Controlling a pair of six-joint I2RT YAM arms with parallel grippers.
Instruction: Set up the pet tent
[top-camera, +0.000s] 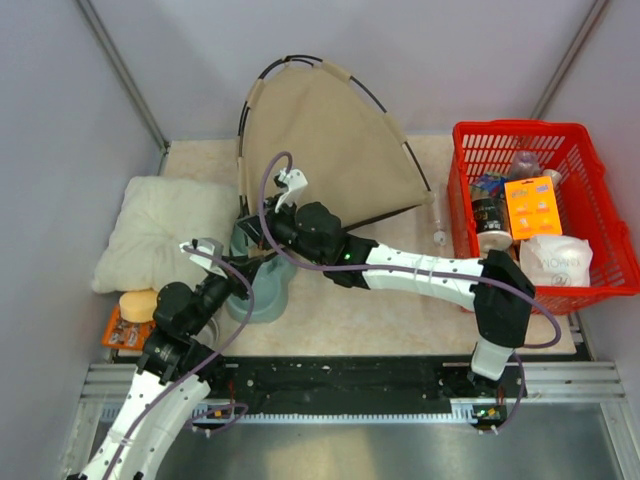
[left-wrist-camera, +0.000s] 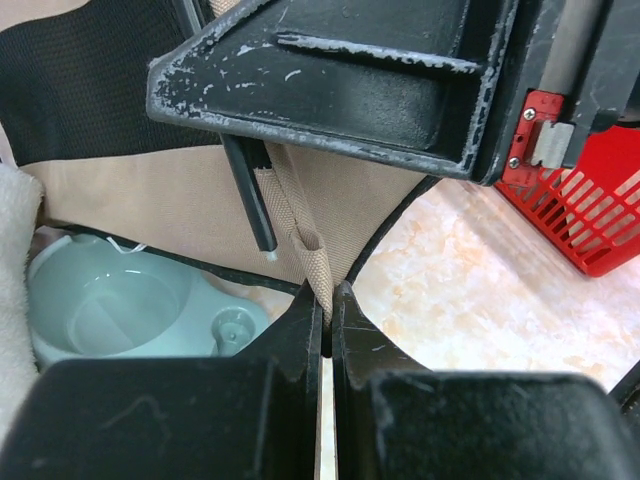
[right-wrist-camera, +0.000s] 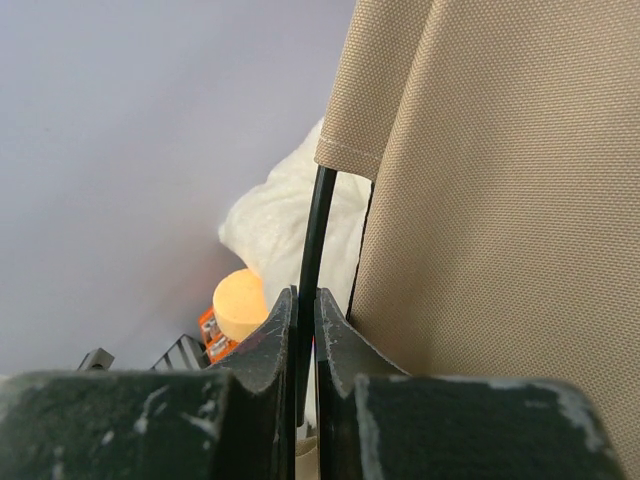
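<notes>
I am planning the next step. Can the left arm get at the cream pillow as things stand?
Likely yes for reach: the pillow lies right beside the left gripper, nothing between them. But that gripper is shut on a strap of the pet tent and must release it first.

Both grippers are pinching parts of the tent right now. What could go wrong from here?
1. The right gripper clamps only the thin black pole; it could slip free and spring back.
2. The left gripper pinches a narrow strap, with a loose pole end hanging beside it; that end may fail to seat.
3. The green bowl sits just under the edge of the tent and could get knocked.
</notes>
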